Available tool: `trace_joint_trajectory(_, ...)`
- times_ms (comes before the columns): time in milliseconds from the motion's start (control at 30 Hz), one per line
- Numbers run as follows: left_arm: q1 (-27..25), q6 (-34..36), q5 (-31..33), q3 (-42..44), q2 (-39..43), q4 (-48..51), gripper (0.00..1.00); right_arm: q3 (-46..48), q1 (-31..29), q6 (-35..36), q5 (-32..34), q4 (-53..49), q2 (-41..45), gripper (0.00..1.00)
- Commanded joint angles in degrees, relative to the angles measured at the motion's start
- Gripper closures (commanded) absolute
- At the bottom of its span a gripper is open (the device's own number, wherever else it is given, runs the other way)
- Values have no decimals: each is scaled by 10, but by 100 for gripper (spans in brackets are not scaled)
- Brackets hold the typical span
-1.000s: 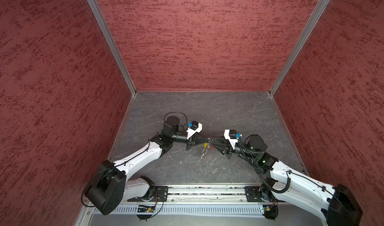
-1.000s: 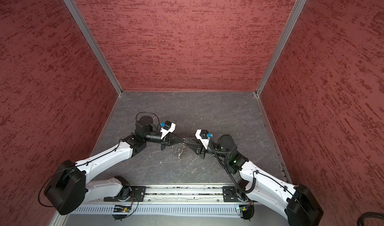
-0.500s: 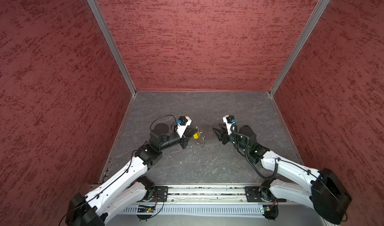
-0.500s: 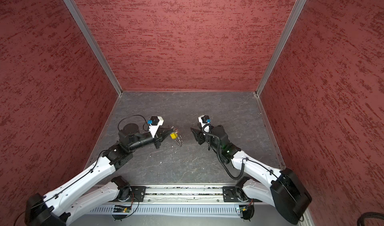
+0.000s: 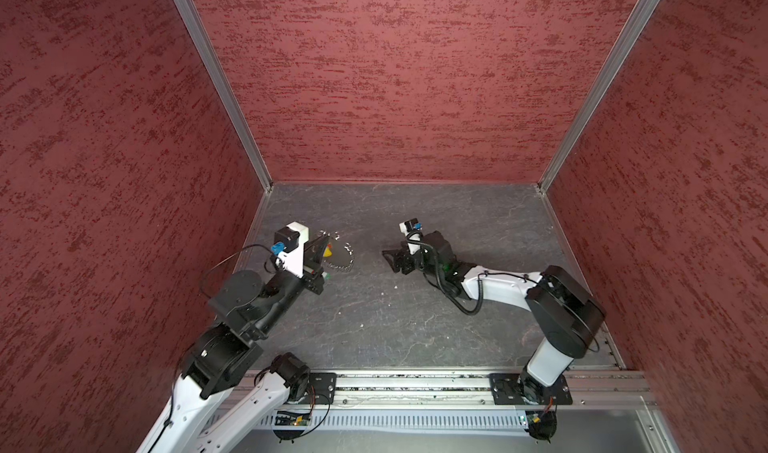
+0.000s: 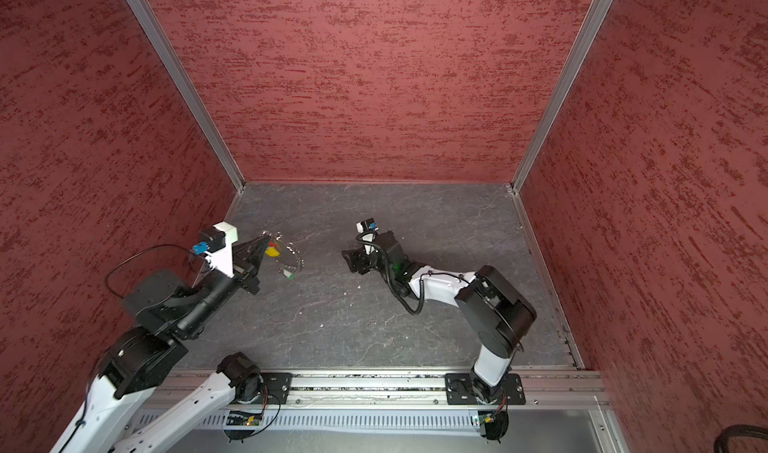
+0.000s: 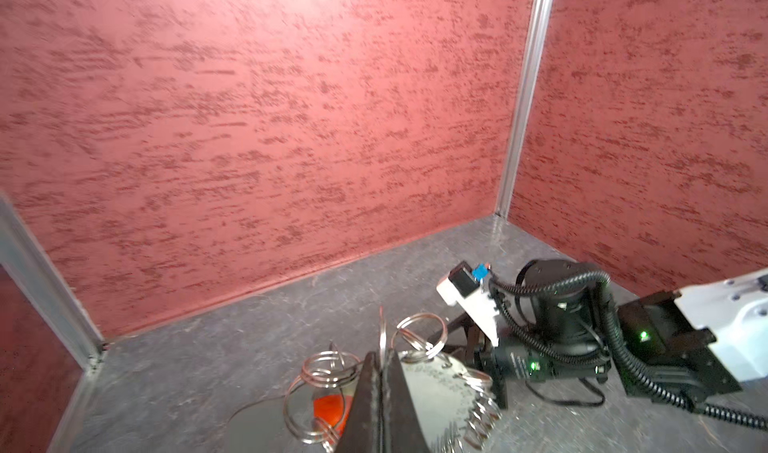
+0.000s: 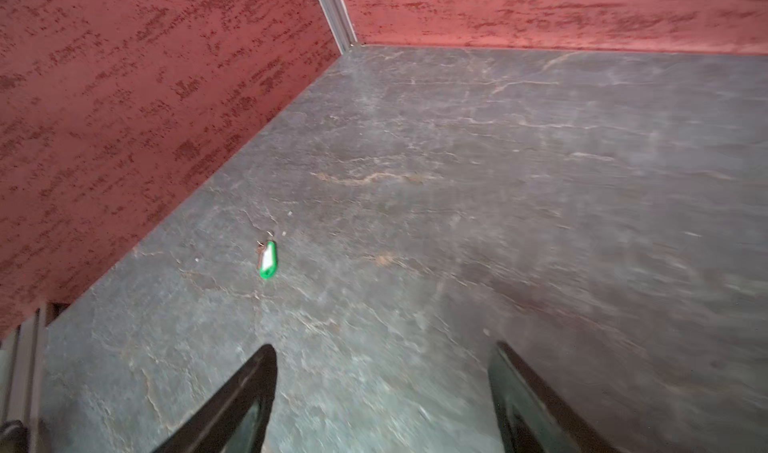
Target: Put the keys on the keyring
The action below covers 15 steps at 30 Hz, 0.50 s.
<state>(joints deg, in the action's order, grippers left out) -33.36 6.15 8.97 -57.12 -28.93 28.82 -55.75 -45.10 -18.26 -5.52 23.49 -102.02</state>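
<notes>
On the grey surface (image 5: 415, 313), hemmed by the left wall (image 5: 124, 160), the job looks two-thirds done. The left gripper (image 7: 382, 357), pressed together, pinches the keyring (image 7: 328, 372) aloft; the right gripper (image 8: 383, 347) is spread, empty. Red key (image 7: 328, 409) and yellow key (image 6: 272, 252) seem strung on. The green key (image 8: 268, 260) lies loose below, wall close one side, bare surface toward the middle.

The left gripper (image 5: 323, 248) has carried the keyring (image 5: 344, 260) from mid-frame to the left of the frame. The right gripper (image 5: 390, 259) has moved slightly leftward, and its jaws now stand spread.
</notes>
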Motion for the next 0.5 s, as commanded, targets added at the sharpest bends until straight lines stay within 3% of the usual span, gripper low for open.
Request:
trace_joint_trajectory(0, 4, 34, 79, -28, 12, 51, 100, -76, -29, -23, 30, -52, -56, 10)
trace_joint_trajectory(133, 3, 55, 132, -44, 35, 56, 100, -170, -68, -23, 54, -96, -136, 8)
trace_joint_trajectory(200, 3, 65, 147, -46, 45, 56, 100, -219, -84, -27, 71, -126, -175, 1)
trace_joint_trajectory(467, 3, 80, 162, -22, 84, 46, 100, -437, -123, -19, 144, -266, -332, 1)
